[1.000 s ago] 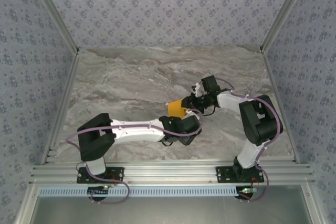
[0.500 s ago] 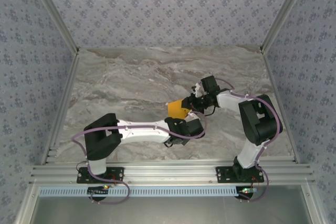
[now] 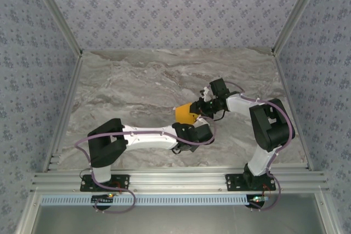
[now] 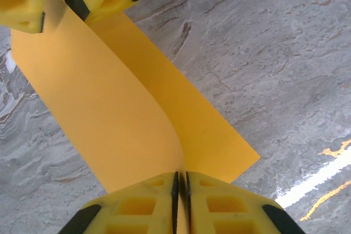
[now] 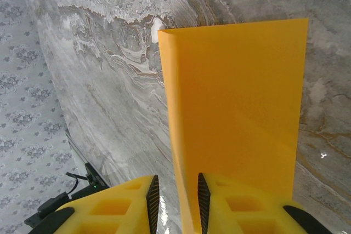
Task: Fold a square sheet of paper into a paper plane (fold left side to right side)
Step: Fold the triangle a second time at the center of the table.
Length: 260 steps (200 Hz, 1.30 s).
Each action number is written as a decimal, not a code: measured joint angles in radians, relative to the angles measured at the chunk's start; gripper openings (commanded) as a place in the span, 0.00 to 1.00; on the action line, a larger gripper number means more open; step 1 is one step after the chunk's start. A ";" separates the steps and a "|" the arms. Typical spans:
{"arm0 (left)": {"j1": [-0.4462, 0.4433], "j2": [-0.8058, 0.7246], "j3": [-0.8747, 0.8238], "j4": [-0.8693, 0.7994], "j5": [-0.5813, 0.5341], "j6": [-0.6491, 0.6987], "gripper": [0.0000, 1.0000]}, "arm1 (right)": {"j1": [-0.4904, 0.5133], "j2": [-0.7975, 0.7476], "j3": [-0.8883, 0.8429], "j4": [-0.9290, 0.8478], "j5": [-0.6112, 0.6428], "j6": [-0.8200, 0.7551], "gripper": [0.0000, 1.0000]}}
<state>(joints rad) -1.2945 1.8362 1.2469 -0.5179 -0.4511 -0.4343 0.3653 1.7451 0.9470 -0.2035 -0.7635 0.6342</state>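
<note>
One fold is under way: the right end effector is open at 12 o'clock, the left (image 4: 180, 182) pinches the paper (image 4: 126, 113) at 6 o'clock, uncreased.

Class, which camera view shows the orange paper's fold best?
The left wrist view: the orange paper curls over itself there, pinched at the bottom end. The right wrist view shows a flat upright panel; the top view shows a small orange patch between the arms.
</note>
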 measured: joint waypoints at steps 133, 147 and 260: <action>0.282 -0.201 -0.317 0.355 0.524 -0.057 0.09 | -0.087 -0.239 -0.119 0.062 -0.037 -0.092 0.47; 0.316 -0.202 -0.333 0.374 0.578 -0.062 0.09 | -0.087 -0.266 -0.153 0.053 -0.039 -0.108 0.40; 0.444 -0.204 -0.354 0.415 0.778 -0.028 0.11 | 0.065 -0.253 -0.345 0.073 0.004 -0.081 0.10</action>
<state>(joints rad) -0.8505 1.6318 0.8928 -0.1024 0.3267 -0.4625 0.4305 1.4921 0.6018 -0.1307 -0.7593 0.5533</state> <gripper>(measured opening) 0.106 0.097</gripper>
